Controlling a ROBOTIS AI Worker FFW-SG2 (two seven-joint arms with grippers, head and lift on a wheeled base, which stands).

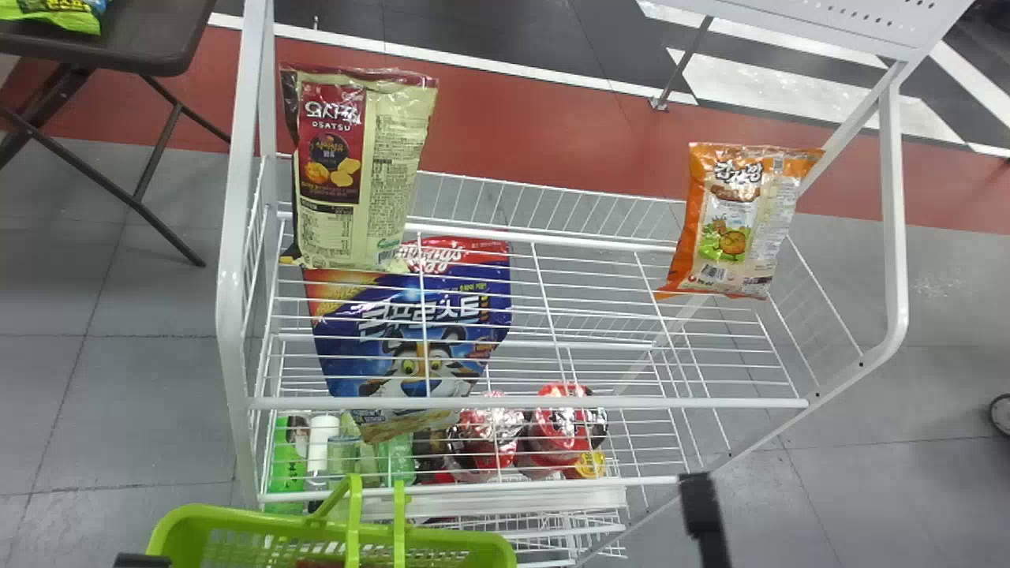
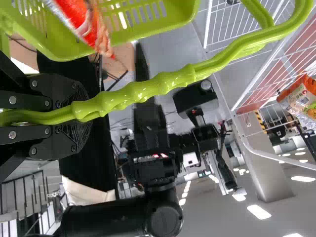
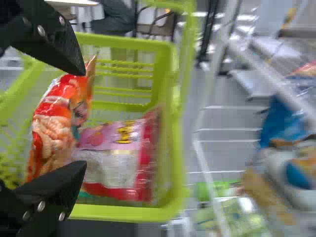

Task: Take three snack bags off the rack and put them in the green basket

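The green basket (image 1: 331, 521) is at the head view's bottom edge, in front of the rack (image 1: 529, 403). At the lower right, one dark finger of my right gripper (image 1: 704, 513) shows, blurred. In the right wrist view my right gripper (image 3: 69, 118) stands open over the basket (image 3: 123, 213), its fingers wide apart. An orange-red shrimp snack bag (image 3: 54, 136) stands up in the basket, beside a pink-and-red bag (image 3: 116, 158). My left gripper (image 2: 74, 111) is shut on the basket's handle (image 2: 163, 84). A cream-and-red bag (image 1: 363, 170) and an orange bag (image 1: 734, 221) are on the rack.
A blue cereal bag (image 1: 418, 331) lies at the rack's left, with red-lidded cups (image 1: 556, 422) and green bottles (image 1: 286, 457) lower down. White uprights (image 1: 233, 276) frame the rack. A dark table (image 1: 150, 39) stands at the far left. Wire shelf gaps separate the two upper bags.
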